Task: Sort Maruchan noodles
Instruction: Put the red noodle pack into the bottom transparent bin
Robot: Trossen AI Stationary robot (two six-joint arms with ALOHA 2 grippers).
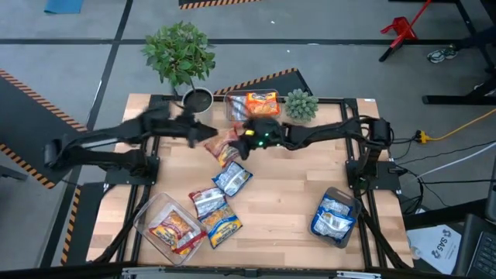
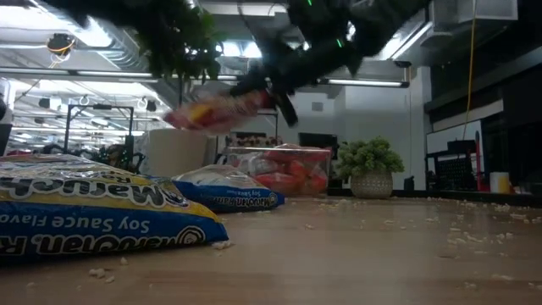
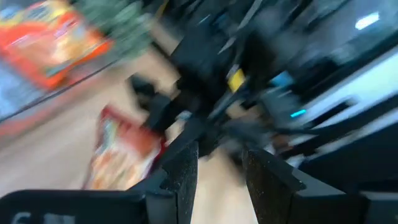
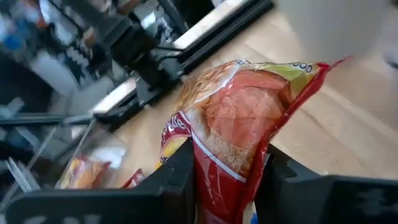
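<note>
Landmark: the tall potted plant (image 1: 180, 53) at the tabletop's (image 1: 287, 201) far edge.

Right arm reaches across toward the plant; right tool (image 1: 242, 146) sits just in front of it. Wrist view: its two fingers are clamped on a red packet (image 4: 233, 134), which stands between them. Low view shows that packet (image 2: 216, 111) lifted clear of the wood.

Left arm lies on the plant's near side, blurred; left tool (image 3: 219, 171) is beside the held packet with a gap between its fingers and nothing in them.

Three tubs: one (image 1: 249, 105) just beside the plant at the far edge holds orange packets; one (image 1: 167, 225) at the near corner on the plant's side holds red and orange packets; one (image 1: 337, 217) at the near corner farthest from the plant holds blue-and-white packets.

Loose packets: three lie on the wood well in front of the plant.

Small plant (image 1: 301, 105) stands beside the far tub.

Crumbs (image 2: 385, 222) scattered on the wood.
</note>
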